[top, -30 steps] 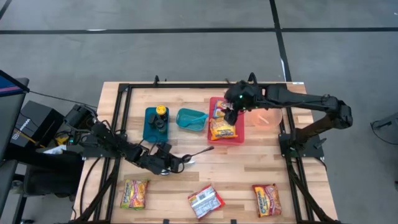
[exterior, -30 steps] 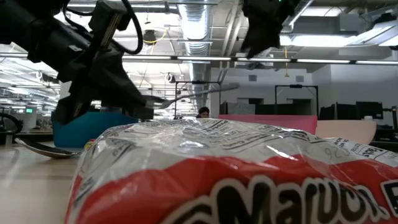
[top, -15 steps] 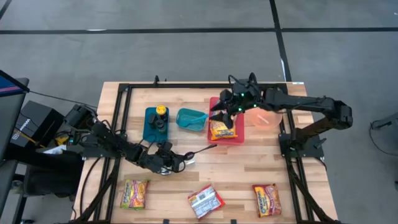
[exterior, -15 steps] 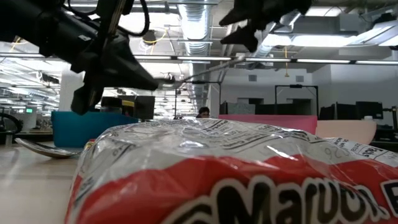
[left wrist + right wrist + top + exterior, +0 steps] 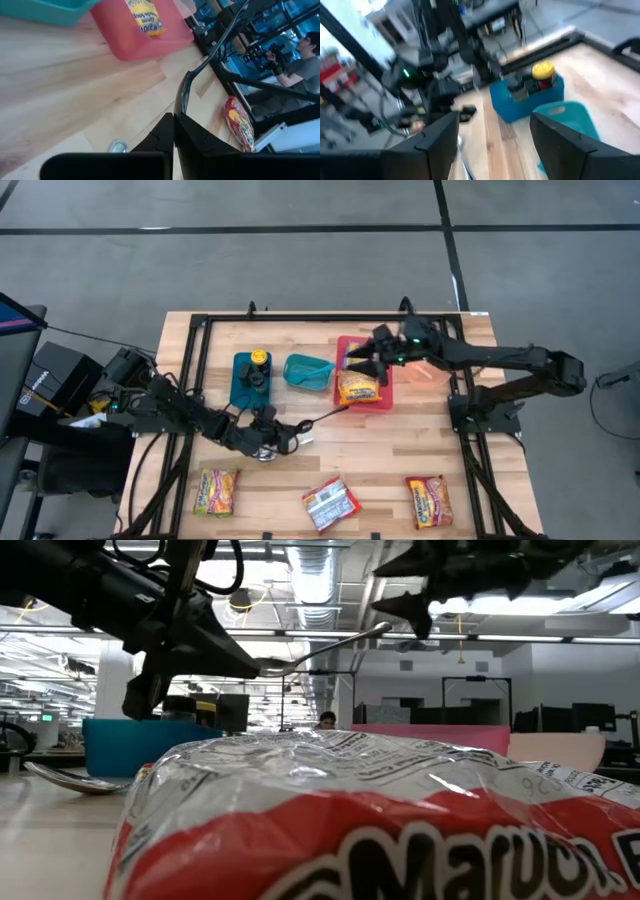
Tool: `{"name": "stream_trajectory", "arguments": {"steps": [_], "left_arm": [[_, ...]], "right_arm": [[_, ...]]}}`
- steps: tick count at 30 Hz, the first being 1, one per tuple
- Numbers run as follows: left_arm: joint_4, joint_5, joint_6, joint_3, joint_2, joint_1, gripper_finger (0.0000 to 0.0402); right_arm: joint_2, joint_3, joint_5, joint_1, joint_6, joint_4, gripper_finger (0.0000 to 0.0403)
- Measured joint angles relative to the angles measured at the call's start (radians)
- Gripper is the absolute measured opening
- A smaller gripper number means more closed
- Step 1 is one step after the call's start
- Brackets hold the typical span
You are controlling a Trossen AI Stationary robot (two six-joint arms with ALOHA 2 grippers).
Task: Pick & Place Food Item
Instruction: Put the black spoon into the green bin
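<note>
My left gripper (image 5: 290, 435) (image 5: 175, 116) is shut on a metal utensil (image 5: 325, 418) (image 5: 320, 650) over the table's middle. The utensil's long handle slants up toward the red tray (image 5: 386, 395). A yellow noodle packet (image 5: 358, 388) lies in that tray. My right gripper (image 5: 352, 365) (image 5: 492, 120) hovers open above the tray's left part, fingers nearly level and pointing toward the table's left, with nothing between them. Three more food packets (image 5: 217, 490) (image 5: 330, 505) (image 5: 430, 500) lie flat along the near edge. My left gripper pinches the utensil near its wider end (image 5: 180, 107) between its two fingers. The fingers come slanting from the table's left, roughly along the utensil. The utensil is lifted clear, and its handle (image 5: 350, 640) rises away from the fingers.
A blue container (image 5: 248, 378) with a yellow-capped bottle (image 5: 259, 360) and a teal bowl (image 5: 308, 370) stand left of the tray. A peach dish (image 5: 428, 370) sits right of it. A spoon (image 5: 65, 778) lies on the table at the left. A dark frame borders the table.
My right gripper has tipped from pointing down to nearly level, risen a little over the tray and stayed open. My left gripper has tipped the utensil up, so the handle's free end now stands higher.
</note>
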Motion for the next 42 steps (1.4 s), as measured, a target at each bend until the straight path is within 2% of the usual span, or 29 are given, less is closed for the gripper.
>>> {"name": "stream_trajectory", "arguments": {"steps": [5,11,17,26,42], "left_arm": [[0.038,0.000,0.026,0.000,0.000,0.030,0.0002],[0.090,0.073,0.060,0.000,0.000,0.071,0.0001],[0.095,0.123,0.066,0.000,0.000,0.107,0.0001],[0.119,0.167,0.096,0.000,0.000,0.137,0.0001],[0.118,0.166,0.096,0.000,0.000,0.137,0.0001]], "right_arm": [[-0.105,-0.150,0.053,-0.011,0.156,0.137,0.0240],[-0.136,-0.215,0.018,-0.007,0.235,0.125,0.0240],[-0.108,-0.217,0.017,0.042,0.232,0.072,0.0240],[-0.010,-0.217,0.022,0.125,0.231,0.137,0.0240],[0.042,-0.217,0.019,0.124,0.232,0.180,0.0240]]}}
